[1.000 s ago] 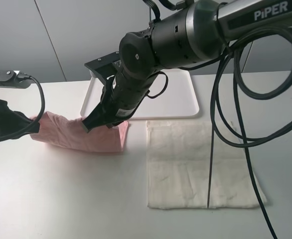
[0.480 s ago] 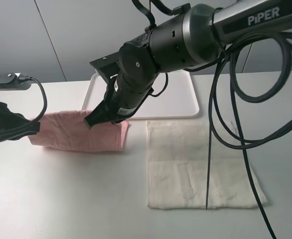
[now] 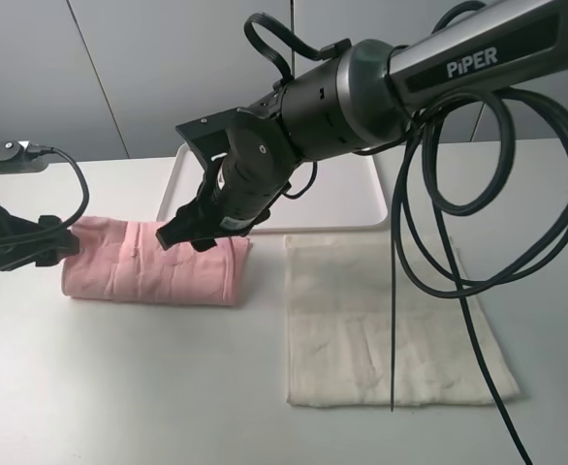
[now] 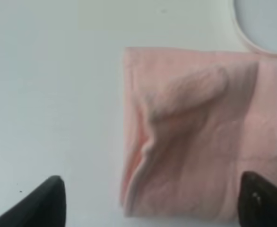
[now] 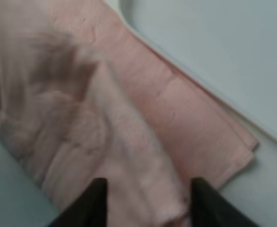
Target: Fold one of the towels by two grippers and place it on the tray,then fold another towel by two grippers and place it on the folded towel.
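In the high view, the right arm, a dark one marked PiPER and trailing black cables, reached in from the upper right and across the middle. It bent down so that the right gripper point(image 3: 182, 235) hung just over the right part of the pale pink terry cloth towel point(image 3: 153, 274). The left gripper point(image 3: 68, 235) came in low from the left edge, with its black claw at the towel's left end. The pink towel lay on the white table point(image 3: 119, 387) as a folded, rumpled band just in front of the flat white plastic tray point(image 3: 347, 199), not on it. The cream off-white terry cloth towel point(image 3: 381, 329) lay spread flat to the right of the pink one and apart from it, in front of the tray's right end.

In the left wrist view, the two black fingers point(image 4: 44, 203) stood very far apart with nothing clamped between them. The pink towel's folded end lay below them on the table, puffed and creased, with straight outer edges. A rounded corner of the tray showed beyond it.

In the right wrist view, the fingers point(image 5: 93, 201) stood clearly parted. A soft raised ridge of pink cloth ran under the gap between them. The picture was too blurred to tell whether they touched it. The towel's stacked edges ended in a corner just beside the tray's rim.
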